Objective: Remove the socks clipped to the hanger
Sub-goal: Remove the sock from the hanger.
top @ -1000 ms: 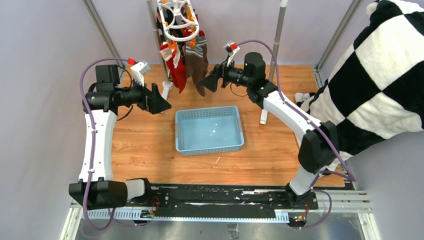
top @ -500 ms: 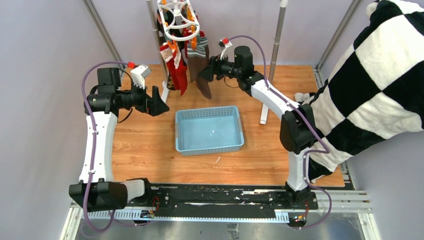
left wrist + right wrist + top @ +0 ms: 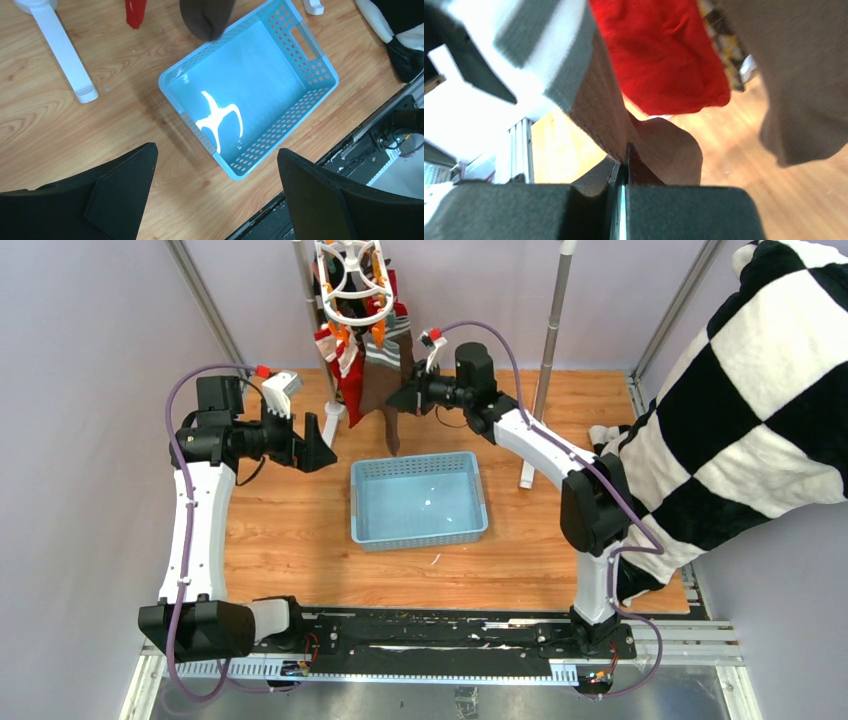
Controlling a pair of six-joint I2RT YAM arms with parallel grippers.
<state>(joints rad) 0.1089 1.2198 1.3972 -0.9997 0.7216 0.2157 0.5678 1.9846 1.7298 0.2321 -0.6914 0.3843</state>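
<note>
Two claws: the right claw [image 3: 408,400] is clenched on the brown sock [image 3: 378,390] hanging from the hanger [image 3: 352,285], likely so it can tug it free; the left claw [image 3: 320,443] hovers released beside the basket [image 3: 415,459]

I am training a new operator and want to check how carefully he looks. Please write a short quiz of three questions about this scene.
1. True or false: the left tool is open and holds nothing.
2. Short answer: how many socks lie inside the blue basket?
3. Choose one: what does the right tool pinch?
A. the blue basket
B. a brown sock
C. the left tool

Key: 1. True. 2. Zero. 3. B.
</note>
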